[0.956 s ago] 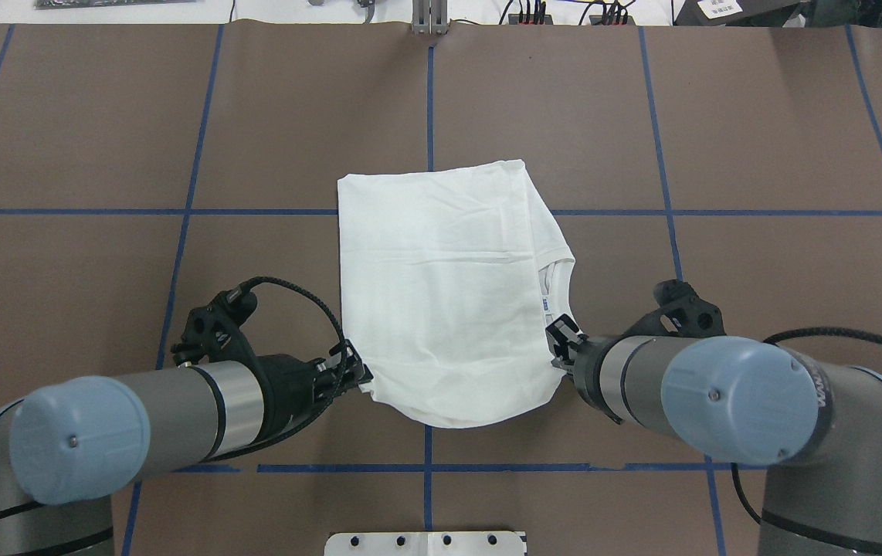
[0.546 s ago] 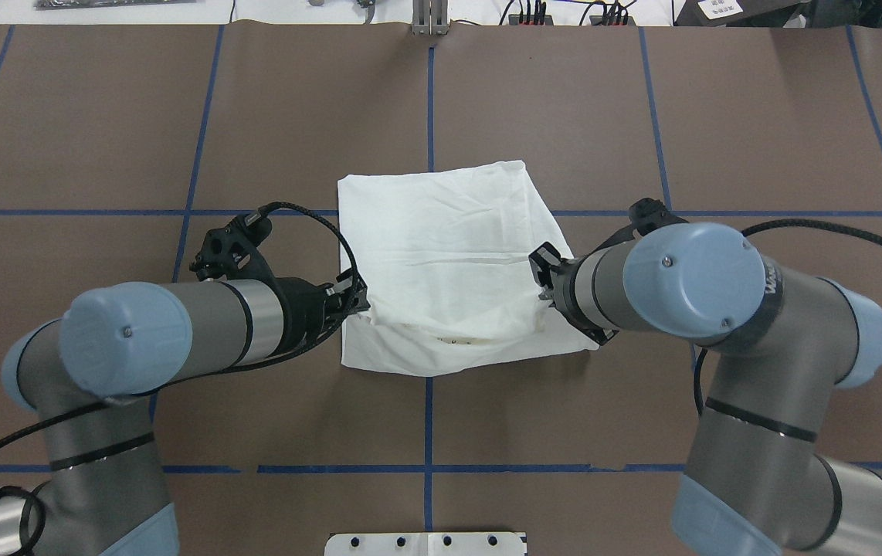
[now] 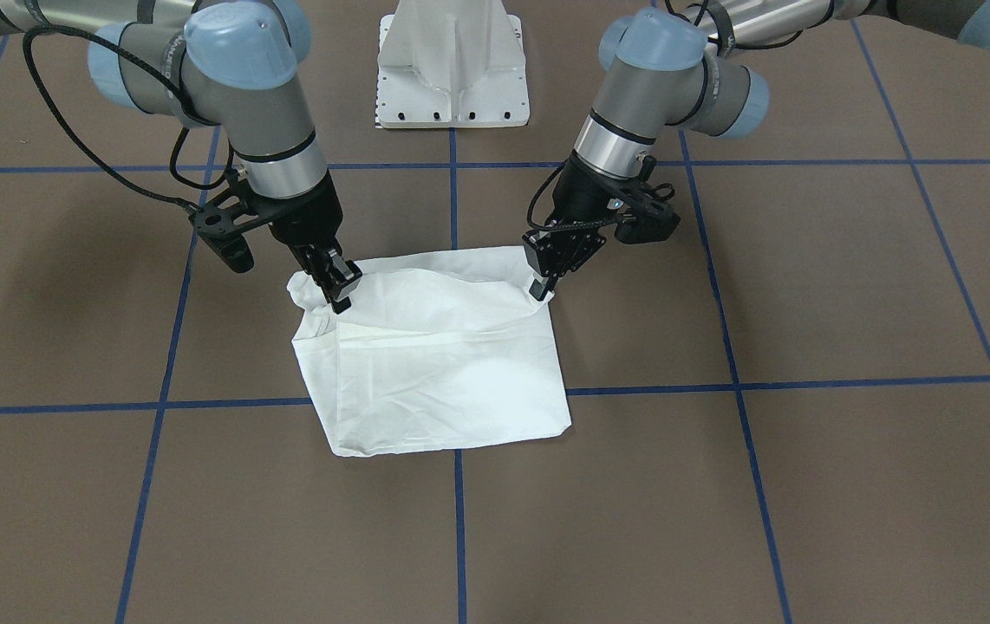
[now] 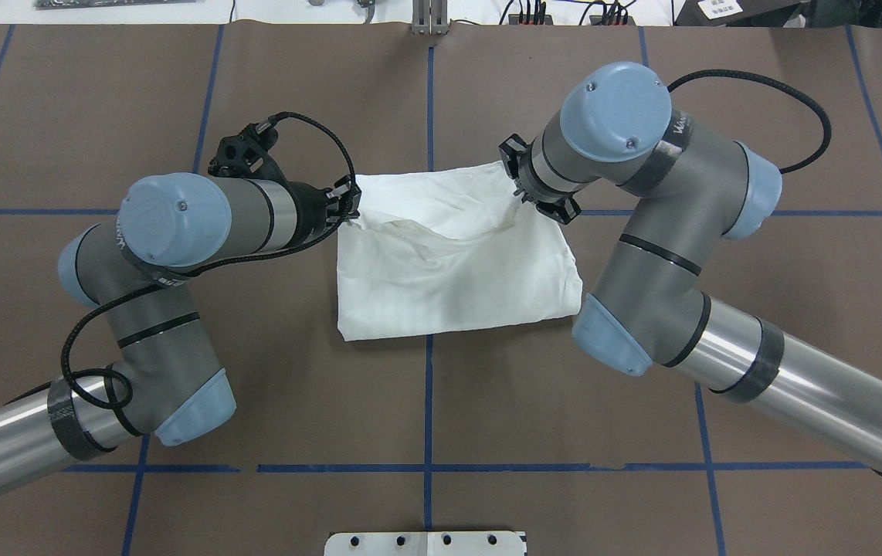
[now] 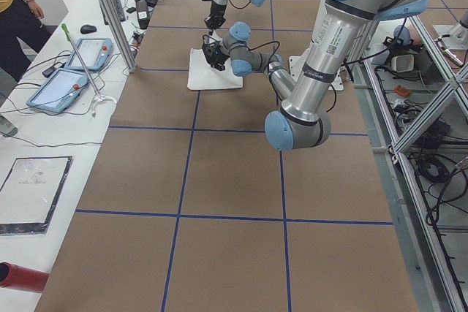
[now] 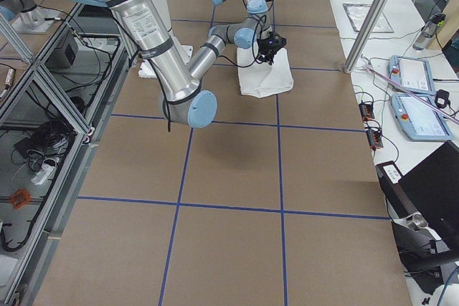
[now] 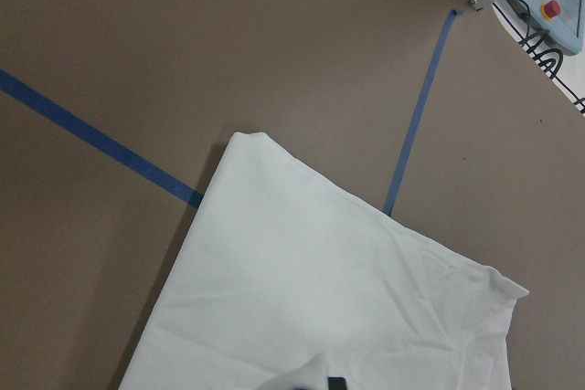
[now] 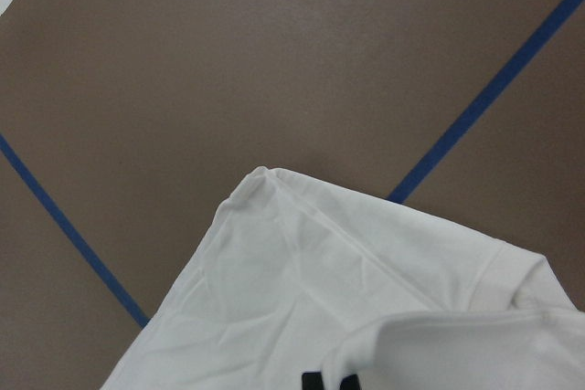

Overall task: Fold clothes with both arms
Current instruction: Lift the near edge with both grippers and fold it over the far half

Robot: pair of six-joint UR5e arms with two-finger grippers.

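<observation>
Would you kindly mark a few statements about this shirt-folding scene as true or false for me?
1. The left gripper and the right gripper each pinch the T-shirt. True.
2. The T-shirt lies on the white stand base. False: it lies on the brown table, apart from the base.
3. Black printed text shows on the cloth. False: only plain white cloth is visible.
4. A blue tape line runs under the T-shirt. True.
</observation>
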